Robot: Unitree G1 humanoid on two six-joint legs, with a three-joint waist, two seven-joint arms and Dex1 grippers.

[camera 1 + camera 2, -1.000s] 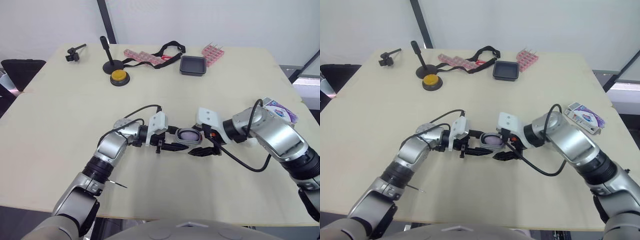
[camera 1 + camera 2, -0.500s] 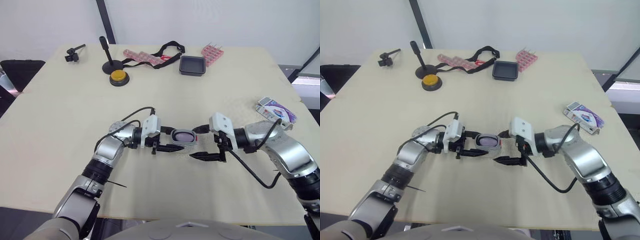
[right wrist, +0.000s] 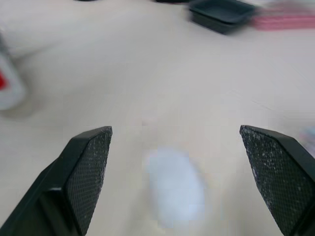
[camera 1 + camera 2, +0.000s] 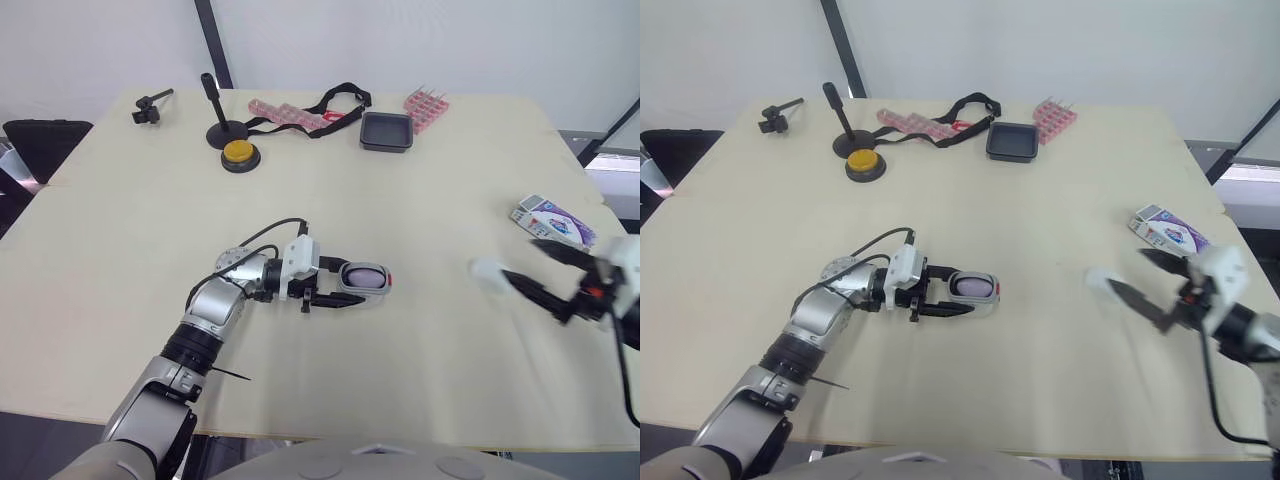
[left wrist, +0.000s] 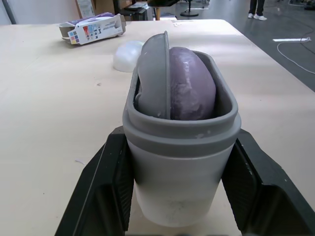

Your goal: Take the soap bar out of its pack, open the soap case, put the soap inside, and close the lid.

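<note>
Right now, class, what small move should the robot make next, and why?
Probably lower the open right tool onto the white domed piece, likely the lid: the soap already sits in the case that the left tool grips.

Left arm extended forward, left pincer (image 4: pixel 345 284) clamped on soap case (image 4: pixel 366 278), right pincer (image 3: pixel 174 130) spread wide
</note>
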